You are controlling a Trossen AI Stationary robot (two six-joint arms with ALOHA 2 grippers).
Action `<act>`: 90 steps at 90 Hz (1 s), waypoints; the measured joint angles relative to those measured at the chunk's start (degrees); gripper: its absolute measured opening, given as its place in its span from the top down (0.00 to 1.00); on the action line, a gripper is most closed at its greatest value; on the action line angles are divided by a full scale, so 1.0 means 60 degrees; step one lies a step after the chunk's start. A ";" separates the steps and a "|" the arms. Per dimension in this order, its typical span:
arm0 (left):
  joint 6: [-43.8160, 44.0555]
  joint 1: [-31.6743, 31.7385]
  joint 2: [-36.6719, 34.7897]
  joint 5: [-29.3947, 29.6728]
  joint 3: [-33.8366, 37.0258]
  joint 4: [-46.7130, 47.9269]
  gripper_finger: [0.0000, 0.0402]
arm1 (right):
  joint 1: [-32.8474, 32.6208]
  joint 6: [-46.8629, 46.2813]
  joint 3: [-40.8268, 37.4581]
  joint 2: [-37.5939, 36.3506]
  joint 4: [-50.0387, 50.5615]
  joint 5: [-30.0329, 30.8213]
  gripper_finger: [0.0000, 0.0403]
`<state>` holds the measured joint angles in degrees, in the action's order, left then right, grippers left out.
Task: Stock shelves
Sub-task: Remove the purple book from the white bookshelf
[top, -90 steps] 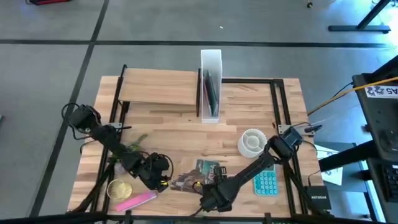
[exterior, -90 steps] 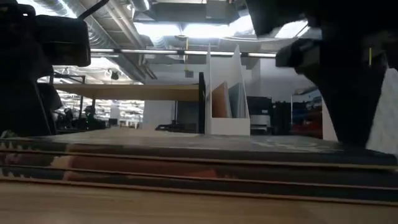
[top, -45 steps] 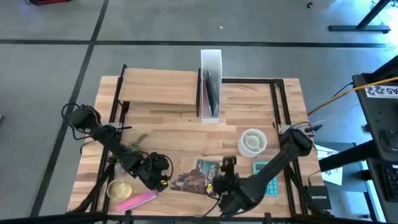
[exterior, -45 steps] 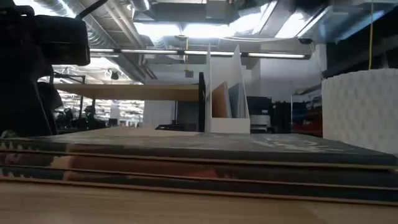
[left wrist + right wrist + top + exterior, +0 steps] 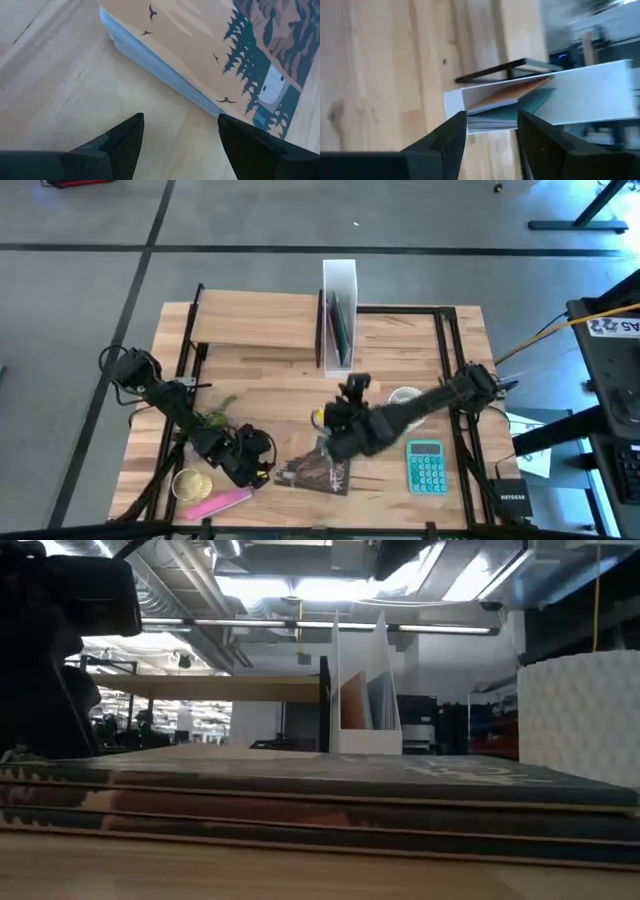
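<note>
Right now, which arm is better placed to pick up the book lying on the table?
Probably the left: its open pincer sits low right at the book. The empty right pincer points toward the white file box.

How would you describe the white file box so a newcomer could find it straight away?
Start from the light-wood tabletop in the high view and go to its far edge, where a raised plank shelf sits. The white file box stands at that shelf's right end. It is the only tall, narrow, white upright thing there, with thin books or folders standing inside.

Bright overhead light, blurred right wrist view
</note>
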<state>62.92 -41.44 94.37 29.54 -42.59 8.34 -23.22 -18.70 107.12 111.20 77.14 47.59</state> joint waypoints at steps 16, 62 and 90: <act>0.0030 -0.0230 0.0000 0.0452 0.0000 -0.0007 0.41 | 0.0261 0.1405 -0.2055 -0.1407 -0.4257 -0.2758 0.60; 0.0112 -0.0055 -0.0004 0.0696 0.0000 -0.0065 0.41 | 0.1389 0.1943 -0.8927 -0.3633 -1.4589 0.0662 0.59; 0.0193 0.0151 -0.0007 0.0695 0.0000 -0.0076 0.41 | 0.2557 0.1935 -0.8751 -0.2396 -1.4676 0.2243 0.59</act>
<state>64.07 -40.53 94.32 33.71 -42.59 7.88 -7.88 -7.09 54.62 96.82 -10.92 61.05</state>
